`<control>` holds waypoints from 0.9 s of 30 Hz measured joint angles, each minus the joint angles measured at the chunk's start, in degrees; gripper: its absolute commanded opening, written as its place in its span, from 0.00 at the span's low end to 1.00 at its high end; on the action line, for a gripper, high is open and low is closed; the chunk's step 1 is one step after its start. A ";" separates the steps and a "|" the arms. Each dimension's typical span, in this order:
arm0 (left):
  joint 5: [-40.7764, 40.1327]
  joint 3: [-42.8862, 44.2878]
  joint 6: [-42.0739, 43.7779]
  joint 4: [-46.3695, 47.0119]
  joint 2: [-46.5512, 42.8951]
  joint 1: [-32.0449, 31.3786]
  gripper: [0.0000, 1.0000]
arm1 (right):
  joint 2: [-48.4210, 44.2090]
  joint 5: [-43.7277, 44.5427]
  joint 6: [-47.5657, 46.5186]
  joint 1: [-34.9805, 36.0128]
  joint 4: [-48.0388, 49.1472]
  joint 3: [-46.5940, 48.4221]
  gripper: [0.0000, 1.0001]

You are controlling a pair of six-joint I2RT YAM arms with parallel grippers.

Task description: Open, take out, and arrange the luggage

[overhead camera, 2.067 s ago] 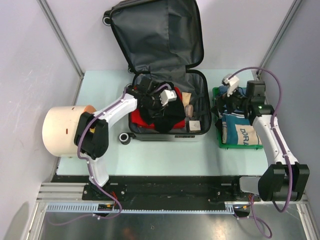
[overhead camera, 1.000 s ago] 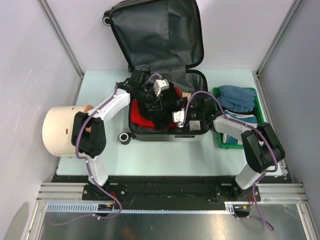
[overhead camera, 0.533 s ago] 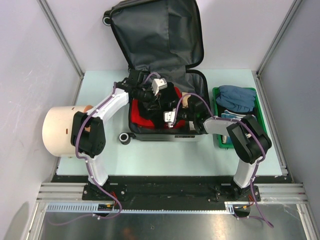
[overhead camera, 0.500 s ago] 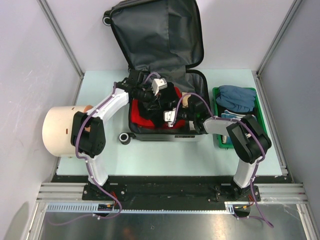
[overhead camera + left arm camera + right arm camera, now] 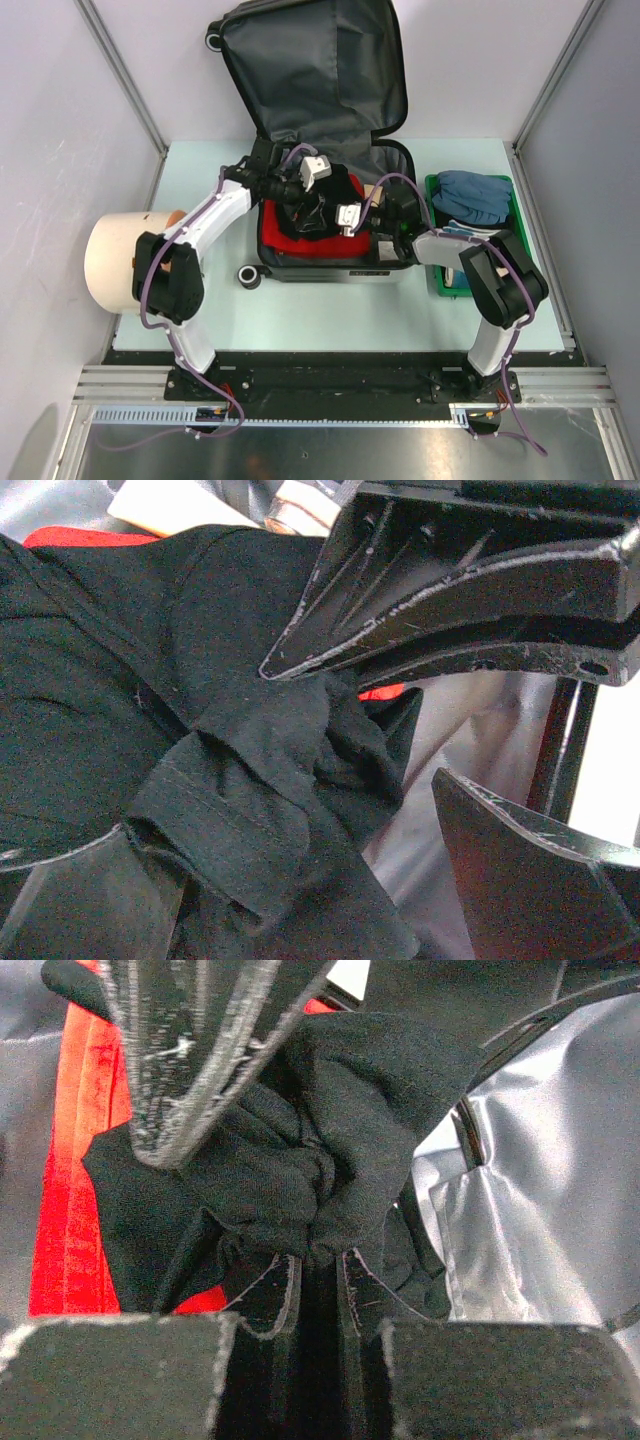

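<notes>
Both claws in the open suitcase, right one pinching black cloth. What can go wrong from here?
1. The right claw pinches only a small bunched fold of the black fabric garment; it may slip on lifting.
2. That garment drapes against the open left claw; pulling may snag it.
3. The red fabric garment lies underneath and could drag along.

1. Flat pale mint-green tabletop (image 5: 330, 310), matte, evenly lit from above, soft shadows only.
2. Plain pale lilac-grey wall panels (image 5: 60, 110) on left, back and right.
3. Slanted grey metal corner posts (image 5: 122, 78), one at each rear corner.
4. Black mounting rail (image 5: 340, 372) along near table edge; brushed steel sheet (image 5: 300, 455) just below it in the top view.
</notes>
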 measured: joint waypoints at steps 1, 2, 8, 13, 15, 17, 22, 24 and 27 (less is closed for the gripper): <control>0.33 -0.09 0.02 0.00 -0.17 -0.07 1.00 | -0.13 -0.07 0.79 -0.04 0.02 0.07 0.00; 0.48 -0.13 0.04 -0.02 -0.24 -0.17 1.00 | -0.22 -0.13 1.73 -0.04 0.24 0.17 0.00; 0.50 -1.73 0.55 0.68 -0.22 -1.40 0.81 | -0.24 0.07 8.24 -0.33 1.25 1.38 0.00; -0.85 -3.30 0.79 3.54 -0.22 -1.49 0.31 | -0.35 0.07 13.51 -0.94 1.14 1.75 0.00; -1.97 -3.48 1.42 4.70 -0.20 -1.36 0.03 | -0.74 -0.20 14.91 -1.14 0.68 1.77 0.04; -2.01 -3.48 1.53 5.51 -0.20 -1.09 0.00 | -1.22 -0.28 15.67 -1.51 0.02 1.84 0.14; -1.42 -3.63 1.42 6.43 -0.20 -1.07 0.00 | -2.29 -2.14 16.31 -2.73 -2.62 2.03 0.73; -1.22 -3.93 1.33 6.34 -0.20 -1.07 0.00 | -2.75 -2.29 15.43 -3.15 -3.19 2.10 0.79; -0.74 -4.48 1.27 6.16 -0.20 -0.96 0.00 | -3.78 -2.56 12.81 -3.41 -5.03 2.58 0.85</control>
